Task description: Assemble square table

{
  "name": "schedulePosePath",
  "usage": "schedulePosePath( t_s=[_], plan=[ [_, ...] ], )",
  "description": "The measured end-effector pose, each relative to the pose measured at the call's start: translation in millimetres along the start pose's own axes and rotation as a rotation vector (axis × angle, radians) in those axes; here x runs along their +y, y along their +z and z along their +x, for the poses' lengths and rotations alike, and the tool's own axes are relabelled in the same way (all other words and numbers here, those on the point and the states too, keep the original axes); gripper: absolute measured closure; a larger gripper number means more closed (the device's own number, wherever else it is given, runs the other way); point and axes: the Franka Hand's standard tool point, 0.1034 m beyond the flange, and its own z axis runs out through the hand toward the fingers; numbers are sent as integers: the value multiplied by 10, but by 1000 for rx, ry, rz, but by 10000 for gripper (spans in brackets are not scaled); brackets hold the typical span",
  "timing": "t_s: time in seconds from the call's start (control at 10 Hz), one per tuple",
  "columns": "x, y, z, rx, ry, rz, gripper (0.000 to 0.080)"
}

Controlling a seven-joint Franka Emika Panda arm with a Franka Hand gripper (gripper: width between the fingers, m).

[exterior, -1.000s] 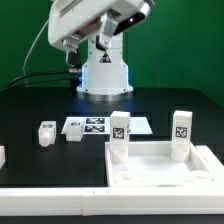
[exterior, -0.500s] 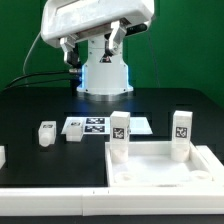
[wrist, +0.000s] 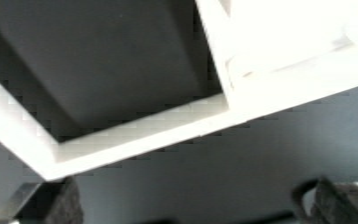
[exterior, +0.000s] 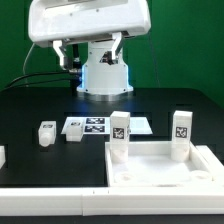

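Observation:
The square table's white panel lies at the front on the exterior view's right, rim up. Two tagged legs stand upright at its far corners. Two more short legs lie loose on the black table to its left. My gripper hangs high above the table's back, far from every part. In the wrist view the gripper is open, with only dark table between its fingertips. Blurred white pieces fill that view beyond them; which parts they are I cannot tell.
The marker board lies flat behind the legs, in front of the robot's base. A white border strip runs along the front edge. Another small white piece shows at the exterior view's left edge.
The hand has turned and dropped slightly, nearly in place. The jaws have stayed open. No part on the table has moved.

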Motion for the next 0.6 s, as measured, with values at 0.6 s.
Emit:
schedulePosePath(
  t_s=[0.6],
  plan=[
    [286,229,-320,-369,12,51,150]
  ],
)
